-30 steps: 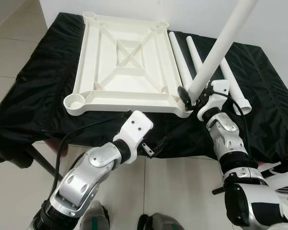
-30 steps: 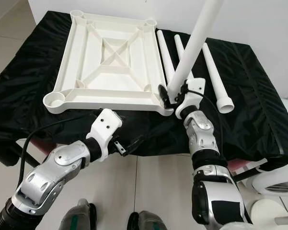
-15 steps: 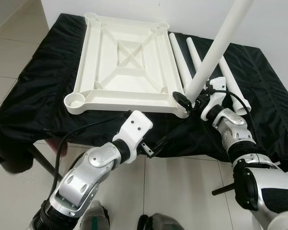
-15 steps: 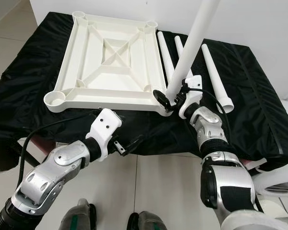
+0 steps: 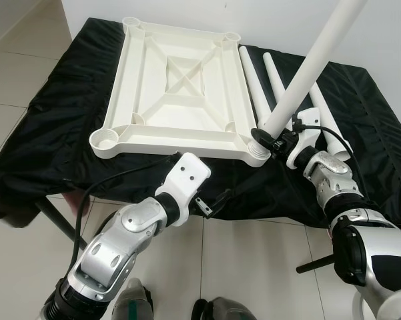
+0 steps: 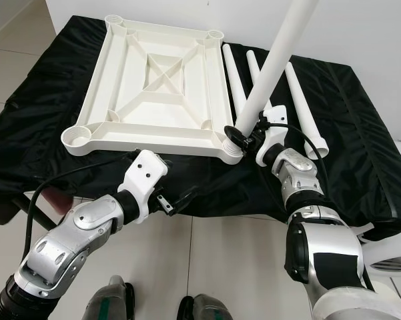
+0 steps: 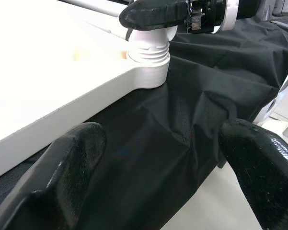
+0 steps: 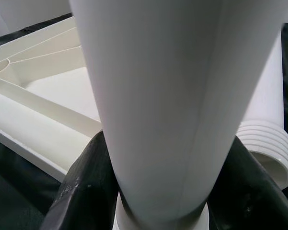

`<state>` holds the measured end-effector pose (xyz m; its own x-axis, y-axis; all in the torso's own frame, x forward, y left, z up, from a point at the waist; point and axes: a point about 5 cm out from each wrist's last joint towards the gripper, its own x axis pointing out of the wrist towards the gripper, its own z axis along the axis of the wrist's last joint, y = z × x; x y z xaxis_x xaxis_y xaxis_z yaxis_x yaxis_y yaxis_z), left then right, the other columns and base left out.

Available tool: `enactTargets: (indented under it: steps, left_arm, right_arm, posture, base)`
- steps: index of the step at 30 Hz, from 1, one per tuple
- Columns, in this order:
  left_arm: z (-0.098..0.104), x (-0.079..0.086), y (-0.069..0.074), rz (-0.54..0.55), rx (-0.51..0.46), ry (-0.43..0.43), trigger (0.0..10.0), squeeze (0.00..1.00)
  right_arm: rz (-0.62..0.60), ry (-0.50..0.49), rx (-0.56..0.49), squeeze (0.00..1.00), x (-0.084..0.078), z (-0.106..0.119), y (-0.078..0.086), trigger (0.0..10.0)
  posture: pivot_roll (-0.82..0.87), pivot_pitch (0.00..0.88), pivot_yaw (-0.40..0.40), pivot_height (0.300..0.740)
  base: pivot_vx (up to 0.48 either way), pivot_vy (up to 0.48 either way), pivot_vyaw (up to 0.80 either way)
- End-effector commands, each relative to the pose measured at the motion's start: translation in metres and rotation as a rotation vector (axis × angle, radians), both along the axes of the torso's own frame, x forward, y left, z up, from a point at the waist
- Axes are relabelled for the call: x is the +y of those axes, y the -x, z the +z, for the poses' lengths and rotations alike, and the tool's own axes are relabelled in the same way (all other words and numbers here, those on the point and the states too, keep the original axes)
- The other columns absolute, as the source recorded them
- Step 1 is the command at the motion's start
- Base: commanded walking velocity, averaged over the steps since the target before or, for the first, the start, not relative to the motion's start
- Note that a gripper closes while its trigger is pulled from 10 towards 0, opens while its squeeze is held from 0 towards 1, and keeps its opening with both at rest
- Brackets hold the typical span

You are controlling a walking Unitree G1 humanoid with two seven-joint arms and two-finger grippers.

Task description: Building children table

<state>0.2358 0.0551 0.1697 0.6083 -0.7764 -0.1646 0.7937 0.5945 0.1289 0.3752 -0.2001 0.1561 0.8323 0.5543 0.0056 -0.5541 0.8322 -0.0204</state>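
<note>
Silver segmented arms w/ white wrist housings — black cable on each; black-fingered left hand, right hand.

A white tabletop lies upside down on the black-draped surface. One white leg stands tilted in its near right corner socket; three legs lie beside it.

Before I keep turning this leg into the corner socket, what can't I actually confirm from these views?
- Thread engagement: the leg base meets the tabletop corner socket, but the socket hides the threads inside it.
- Leg top: cut off by the upper edge in both eye views.
- Loose legs: partly hidden behind the held leg.
- Left end effector: open, above the near table edge; what lies beneath the black cloth is hidden.
</note>
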Motion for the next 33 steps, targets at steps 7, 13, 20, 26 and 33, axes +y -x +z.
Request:
enactTargets:
  steps: [7,13,20,26,33]
  left_arm:
    - [0.001,-0.004,0.004,-0.034,0.008,0.008,10.0,0.00]
    - [0.000,-0.004,0.004,-0.036,0.009,0.009,10.0,0.00]
    - [0.000,-0.005,0.004,-0.040,0.011,0.013,10.0,0.00]
    - [0.000,-0.006,0.004,-0.038,0.011,0.014,10.0,0.00]
    - [0.000,-0.006,0.004,-0.036,0.011,0.015,10.0,0.00]
  right_arm:
    - [-0.096,-0.101,-0.004,0.00,0.001,-0.007,0.002,10.0]
    - [-0.198,-0.126,-0.036,0.00,0.005,-0.008,0.002,10.0]
    - [-0.308,-0.185,-0.051,0.00,0.023,-0.016,0.006,10.0]
    - [-0.455,-0.225,-0.062,0.00,0.037,-0.017,0.007,10.0]
    - [-0.628,-0.201,-0.034,0.00,0.047,-0.021,0.009,10.0]
  posture:
    - [0.14,0.092,-0.120,0.740]
    - [0.13,0.093,-0.119,0.740]
    - [0.13,0.093,-0.121,0.740]
    - [0.13,0.092,-0.125,0.740]
    - [0.13,0.091,-0.127,0.740]
  base:
    - [0.000,0.000,0.00]
    - [0.000,0.000,0.00]
    - [0.000,0.000,0.00]
    - [0.000,0.000,0.00]
    - [0.000,0.000,0.00]
